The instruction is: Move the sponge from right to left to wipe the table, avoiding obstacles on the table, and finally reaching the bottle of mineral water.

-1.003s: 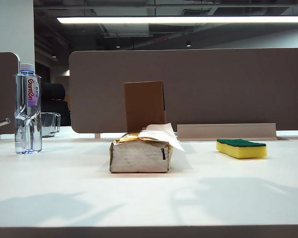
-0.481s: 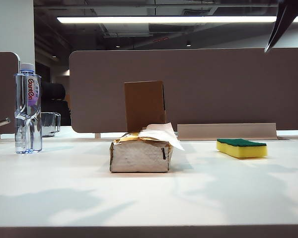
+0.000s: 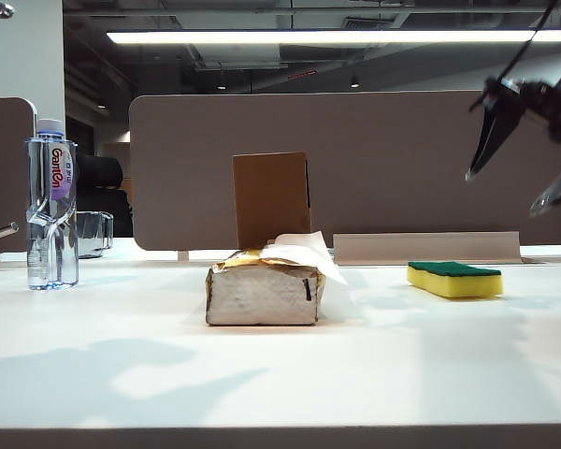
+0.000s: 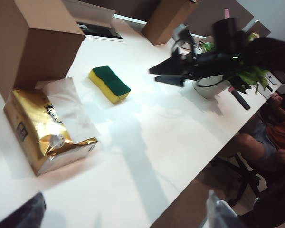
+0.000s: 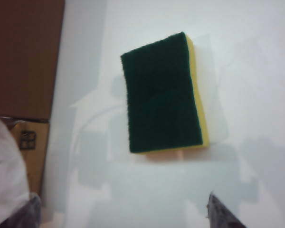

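The right pincer [image 3: 522, 168] hangs high over the right side of the desk [image 3: 280, 374], jaws spread wide and nothing between them, well above the sponge [image 3: 454, 280], which lies flat on the desk with its green scouring side up and has not yet been grasped. The right wrist view looks almost straight down on that sponge [image 5: 162, 93], so the arm looks lined up for a descent. The left pincer [image 4: 123, 213] shows only as two fingertips at the edge of its own wrist view, standing far apart and bare (in the exterior view just a sliver shows at the top left corner). So the step in hand is, I judge, the approach to the pick-up; no wiping has begun. Next move: come down with the jaws straddling the pinched long sides of the sponge, close, then press and drag it leftward. Mind the route, though: the tissue pack [image 3: 264, 293] sits mid-desk with its white tissue poking out, and the cardboard box [image 3: 272, 199] stands upright just behind it, right in the line of travel, so the stroke will likely need to swing round in front of them. The bottle of mineral water [image 3: 52, 206] waits at the far left, upright, well apart from everything, beside a short glass container [image 3: 94, 234].
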Controlling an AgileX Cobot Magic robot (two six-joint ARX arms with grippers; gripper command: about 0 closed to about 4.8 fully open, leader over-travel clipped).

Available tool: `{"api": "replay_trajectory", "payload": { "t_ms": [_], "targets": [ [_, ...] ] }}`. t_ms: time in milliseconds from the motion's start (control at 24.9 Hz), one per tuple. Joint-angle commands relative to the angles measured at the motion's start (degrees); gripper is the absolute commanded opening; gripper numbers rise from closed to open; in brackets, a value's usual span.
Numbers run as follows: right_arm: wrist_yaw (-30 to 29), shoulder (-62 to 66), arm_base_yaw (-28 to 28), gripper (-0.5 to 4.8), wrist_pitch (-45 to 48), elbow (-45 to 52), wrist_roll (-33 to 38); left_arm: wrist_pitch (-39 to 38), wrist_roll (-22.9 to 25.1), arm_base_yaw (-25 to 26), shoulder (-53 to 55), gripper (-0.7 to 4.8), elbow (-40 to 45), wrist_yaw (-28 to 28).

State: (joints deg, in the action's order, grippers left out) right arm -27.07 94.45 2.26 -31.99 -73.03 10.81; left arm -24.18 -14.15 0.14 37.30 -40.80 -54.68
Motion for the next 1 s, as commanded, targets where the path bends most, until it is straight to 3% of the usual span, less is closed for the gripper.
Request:
{"api": "replay_trajectory", "payload": {
  "t_ms": [40,521,1003],
  "targets": [
    [-0.3,2.7,-0.3,4.63,2.4,-1.1,-0.3,1.1,0.4,-0.1,0.7,4.36,-0.6,-0.9],
    [-0.2,17.9,-0.3,4.63,1.8,-13.6,-0.3,0.7,0.2,-2.3,1.4,4.36,-0.6,-1.7],
    [3.1,24.1,-4.7,4.62,1.8,-15.2,-0.5,0.7,0.2,-4.7,1.4,4.35,-0.6,-0.6]
  ]
}}
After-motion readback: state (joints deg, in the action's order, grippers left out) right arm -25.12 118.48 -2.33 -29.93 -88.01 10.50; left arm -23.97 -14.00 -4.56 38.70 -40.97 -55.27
